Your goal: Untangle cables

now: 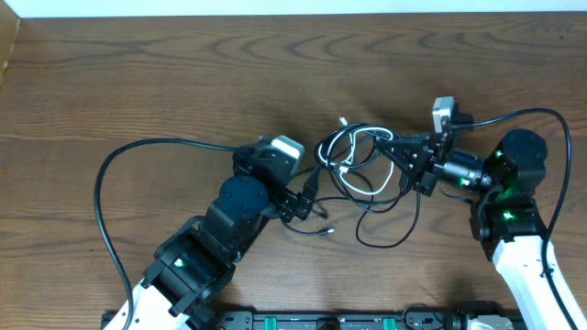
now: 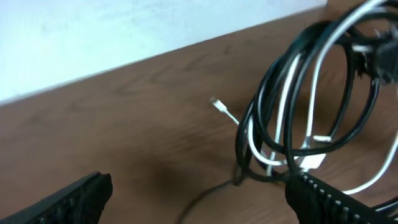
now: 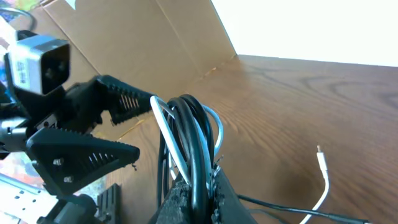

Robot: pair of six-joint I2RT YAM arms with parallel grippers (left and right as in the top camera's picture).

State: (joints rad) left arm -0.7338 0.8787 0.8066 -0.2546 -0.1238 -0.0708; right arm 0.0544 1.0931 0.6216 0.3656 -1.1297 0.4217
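Observation:
The cables [image 1: 353, 158] form a tangle of black and white loops at the table's centre. A thin black strand [image 1: 390, 231] trails toward the front. My right gripper [image 1: 393, 150] is shut on the bundle from the right and holds its loops upright [image 3: 189, 134] between the pads [image 3: 200, 194]. A white plug end [image 3: 320, 155] sticks out from the bundle above the wood. My left gripper [image 1: 303, 197] stands just left of the tangle, open wide. Its fingers [image 2: 68, 199] have only a thin black strand and bare wood between them, with the cable loops [image 2: 298, 106] ahead on the right.
Thick black arm cables arc over the table at the left [image 1: 119, 165] and at the right [image 1: 537, 115]. A white wall runs along the table's far edge [image 2: 93, 37]. Cardboard [image 3: 137, 37] stands beyond the left arm. A black rail [image 1: 321, 321] lines the front edge.

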